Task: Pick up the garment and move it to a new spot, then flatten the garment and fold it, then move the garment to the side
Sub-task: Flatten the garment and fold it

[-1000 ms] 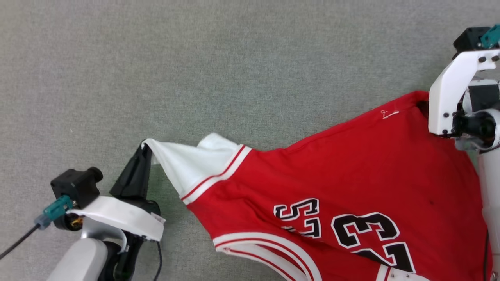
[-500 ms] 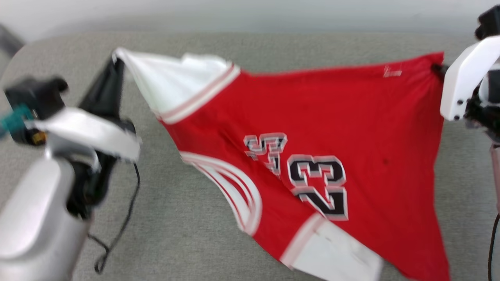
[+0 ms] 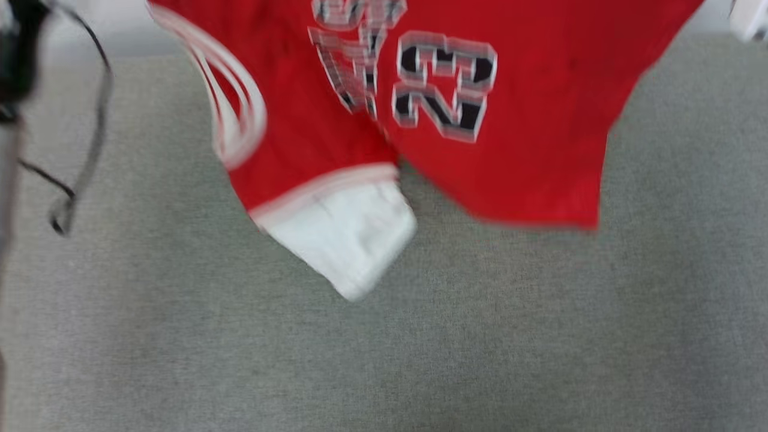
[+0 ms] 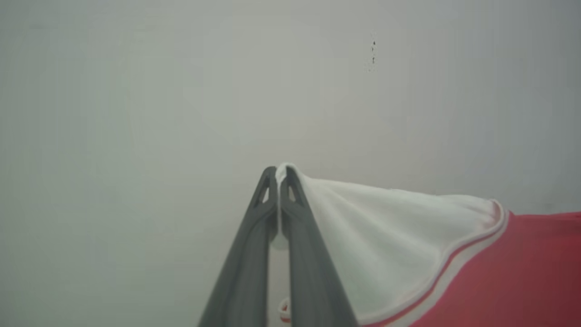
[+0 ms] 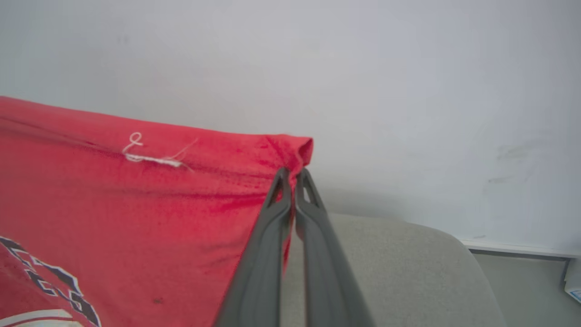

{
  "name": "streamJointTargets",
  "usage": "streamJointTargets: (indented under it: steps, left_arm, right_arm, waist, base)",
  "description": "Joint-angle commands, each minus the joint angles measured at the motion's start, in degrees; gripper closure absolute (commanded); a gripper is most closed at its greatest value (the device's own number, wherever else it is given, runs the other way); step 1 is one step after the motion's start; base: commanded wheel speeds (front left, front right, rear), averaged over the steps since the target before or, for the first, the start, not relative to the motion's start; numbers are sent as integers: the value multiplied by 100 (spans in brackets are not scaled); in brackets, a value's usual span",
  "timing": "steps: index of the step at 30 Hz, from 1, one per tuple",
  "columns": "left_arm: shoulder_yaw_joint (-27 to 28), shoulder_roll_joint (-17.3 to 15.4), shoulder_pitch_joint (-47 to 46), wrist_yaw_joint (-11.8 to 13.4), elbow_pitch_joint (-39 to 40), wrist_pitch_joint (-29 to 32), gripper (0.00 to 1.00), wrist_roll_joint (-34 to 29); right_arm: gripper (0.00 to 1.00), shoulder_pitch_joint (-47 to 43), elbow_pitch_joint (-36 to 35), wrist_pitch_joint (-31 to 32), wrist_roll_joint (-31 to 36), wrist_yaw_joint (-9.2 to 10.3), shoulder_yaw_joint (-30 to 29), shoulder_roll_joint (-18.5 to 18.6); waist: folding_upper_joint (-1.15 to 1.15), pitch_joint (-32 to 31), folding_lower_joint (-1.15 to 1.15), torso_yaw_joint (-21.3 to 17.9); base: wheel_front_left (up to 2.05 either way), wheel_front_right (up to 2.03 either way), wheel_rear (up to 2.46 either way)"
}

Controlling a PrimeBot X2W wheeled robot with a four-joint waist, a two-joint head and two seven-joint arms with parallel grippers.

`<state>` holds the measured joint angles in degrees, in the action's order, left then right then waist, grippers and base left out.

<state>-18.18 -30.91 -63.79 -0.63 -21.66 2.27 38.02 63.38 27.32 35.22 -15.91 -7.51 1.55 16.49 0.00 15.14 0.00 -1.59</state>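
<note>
The garment [image 3: 516,156], a red jersey with black white-outlined numbers, hangs in the air from the top of the blurred head view, one white sleeve [image 3: 348,240] dangling lowest. In the left wrist view my left gripper [image 4: 278,175] is shut on the tip of the other white sleeve [image 4: 386,236], with red cloth to its right. In the right wrist view my right gripper [image 5: 292,177] is shut on a red corner of the garment [image 5: 136,204], which stretches off to the left. A scrap of the white right arm [image 3: 750,21] shows at the head view's top right corner.
A grey fabric-covered surface [image 3: 420,348] spreads below the hanging jersey. A black cable [image 3: 90,138] loops down at the head view's left edge. A pale wall [image 5: 408,91] stands behind the surface's rounded far corner [image 5: 431,254].
Both grippers have raised the garment off the surface, and it now hangs spread between them. The head view has shifted too, so the arms have slid out past its top.
</note>
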Motion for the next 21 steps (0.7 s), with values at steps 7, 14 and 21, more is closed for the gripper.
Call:
streamJointTargets:
  steps: [7, 14, 21]
  left_arm:
    - [-32, -122, -1543, -302, -520, -281, 100, -321]
    - [52, -227, -2940, -422, -1013, -515, 100, -500]
    - [115, -330, -3753, -404, -1379, -528, 100, -548]
  right_arm:
    - [100, 1100, -60, -554, 291, 4, -205, -37]
    - [100, 2016, 14, -1261, 524, 5, -307, 24]
    - [100, 2659, 196, -1945, 652, 7, -271, -54]
  waist:
    - [0, 756, 0, -115]
    - [0, 1519, 0, -180]
    - [0, 2170, 0, -325]
  base:
    - [0, 0, 0]
    - [0, 0, 0]
    - [0, 0, 0]
